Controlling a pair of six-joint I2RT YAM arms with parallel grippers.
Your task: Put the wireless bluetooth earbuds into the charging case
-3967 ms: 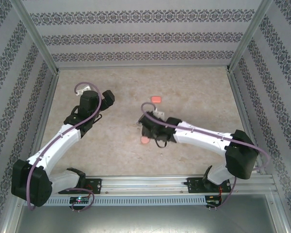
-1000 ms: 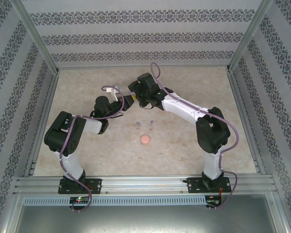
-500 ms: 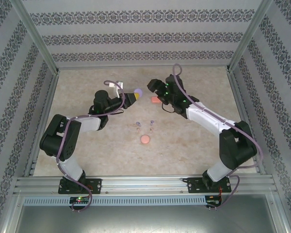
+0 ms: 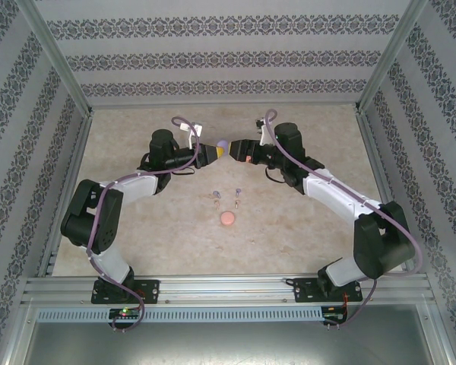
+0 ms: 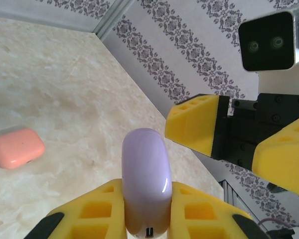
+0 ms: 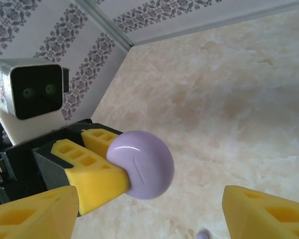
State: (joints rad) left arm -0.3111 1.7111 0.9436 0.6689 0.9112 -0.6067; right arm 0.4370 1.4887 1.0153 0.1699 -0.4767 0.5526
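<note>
My left gripper (image 4: 213, 153) is shut on a lilac charging case (image 4: 222, 144), held in the air over the back of the table. In the left wrist view the closed case (image 5: 144, 177) stands on edge between the yellow pads of the left gripper (image 5: 145, 191). My right gripper (image 4: 239, 150) faces it tip to tip and is open. In the right wrist view the case (image 6: 142, 164) hangs just ahead of the right gripper (image 6: 149, 214), apart from its fingers. Four tiny earbuds (image 4: 216, 196) (image 4: 237, 192) lie on the table below.
A round salmon case (image 4: 228, 219) lies just in front of the earbuds. A coral case (image 5: 16, 148) rests on the table beneath the right gripper, partly hidden in the top view by it. Patterned walls (image 4: 213, 61) close in the back and both sides.
The left gripper has carried the lilac case a little to the right. The right gripper has swung up and round to face it, and the two now meet nearly tip to tip.
</note>
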